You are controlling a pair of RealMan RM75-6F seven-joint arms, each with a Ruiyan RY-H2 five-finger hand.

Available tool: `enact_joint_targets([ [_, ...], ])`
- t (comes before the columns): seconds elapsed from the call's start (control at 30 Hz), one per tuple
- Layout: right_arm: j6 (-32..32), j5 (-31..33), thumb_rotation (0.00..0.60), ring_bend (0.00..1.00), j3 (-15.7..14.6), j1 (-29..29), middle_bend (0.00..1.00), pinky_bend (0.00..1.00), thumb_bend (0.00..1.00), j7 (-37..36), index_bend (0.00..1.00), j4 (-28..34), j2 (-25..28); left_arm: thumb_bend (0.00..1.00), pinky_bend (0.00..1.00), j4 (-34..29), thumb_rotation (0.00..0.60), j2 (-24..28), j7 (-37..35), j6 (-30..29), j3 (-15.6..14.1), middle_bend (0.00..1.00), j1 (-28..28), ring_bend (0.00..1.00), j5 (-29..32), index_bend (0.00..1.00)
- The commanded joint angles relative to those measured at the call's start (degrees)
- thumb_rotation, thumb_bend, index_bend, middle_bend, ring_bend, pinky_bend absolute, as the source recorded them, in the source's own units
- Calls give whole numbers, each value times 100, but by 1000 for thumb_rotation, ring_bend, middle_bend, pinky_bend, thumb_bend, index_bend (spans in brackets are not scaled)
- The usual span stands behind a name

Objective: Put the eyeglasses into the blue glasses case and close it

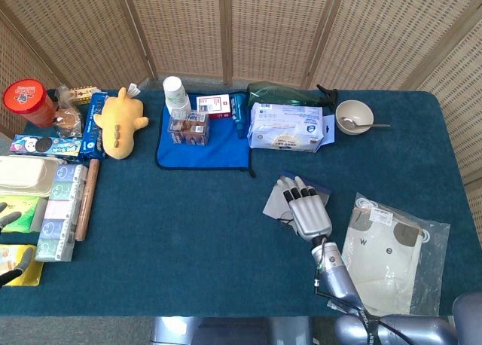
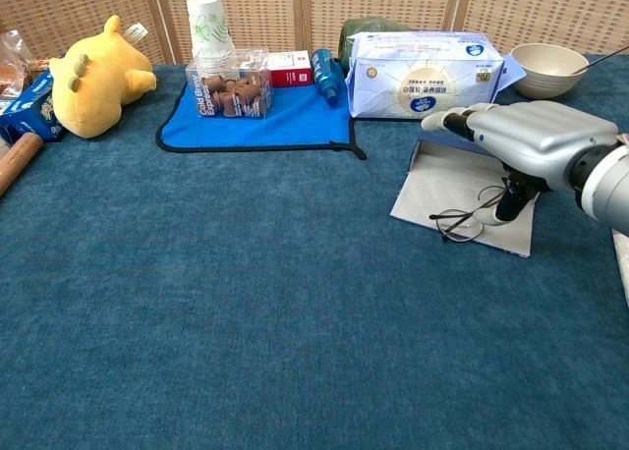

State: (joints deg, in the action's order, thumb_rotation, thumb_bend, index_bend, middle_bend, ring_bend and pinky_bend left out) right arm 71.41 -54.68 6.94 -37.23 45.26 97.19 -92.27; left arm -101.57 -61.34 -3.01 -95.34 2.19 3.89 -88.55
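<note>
Thin wire-rimmed eyeglasses (image 2: pixel 458 223) lie on a flat grey panel (image 2: pixel 442 187) with a dark blue far edge (image 1: pixel 315 185), which looks like the opened blue case. My right hand (image 2: pixel 526 140) hovers over the panel's right part, fingers stretched out towards the tissue pack. Its dark thumb (image 2: pixel 510 203) reaches down onto the right side of the glasses; whether it pinches them is hidden. From the head camera the right hand (image 1: pixel 307 211) covers most of the glasses. Only spread fingertips of my left hand (image 1: pixel 15 264) show at the left edge, holding nothing.
Behind the panel stand a tissue pack (image 2: pixel 428 74), a bowl with a spoon (image 2: pixel 548 69) and a blue mat (image 2: pixel 265 119) with a cup and boxes. A clear bag (image 1: pixel 388 251) lies right of the hand. A yellow plush (image 2: pixel 93 75) and snack boxes (image 1: pixel 56 202) fill the left.
</note>
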Motion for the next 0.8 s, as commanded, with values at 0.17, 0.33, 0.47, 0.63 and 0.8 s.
enact_joint_targets([
  [0.17, -134, -177, 600, 32, -92, -20, 60, 218, 255, -76, 0, -271, -108, 295, 0, -9, 600, 17, 3, -41, 6, 120, 16, 0, -12, 217],
  [0.33, -445, -205, 600, 22, 3, -163, 38, 209, 255, -230, 0, -704, -290, 296, 0, -14, 600, 35, -3, -100, 3, 120, 53, 0, -20, 216],
  [0.47, -609, -205, 600, 20, 127, -277, 28, 205, 253, -336, 0, -1009, -404, 295, 0, -13, 600, 47, -7, -130, 3, 120, 73, 0, -19, 216],
  [0.63, -738, -197, 600, 19, 271, -393, 24, 205, 246, -412, 0, -1253, -466, 296, 0, -12, 600, 59, -20, -141, 8, 120, 82, 0, -18, 216],
  [0.8, -831, -158, 600, 19, 365, -471, 23, 204, 244, -445, 0, -1395, -461, 296, 0, 7, 600, 53, -37, -143, 8, 120, 91, 0, -7, 216],
])
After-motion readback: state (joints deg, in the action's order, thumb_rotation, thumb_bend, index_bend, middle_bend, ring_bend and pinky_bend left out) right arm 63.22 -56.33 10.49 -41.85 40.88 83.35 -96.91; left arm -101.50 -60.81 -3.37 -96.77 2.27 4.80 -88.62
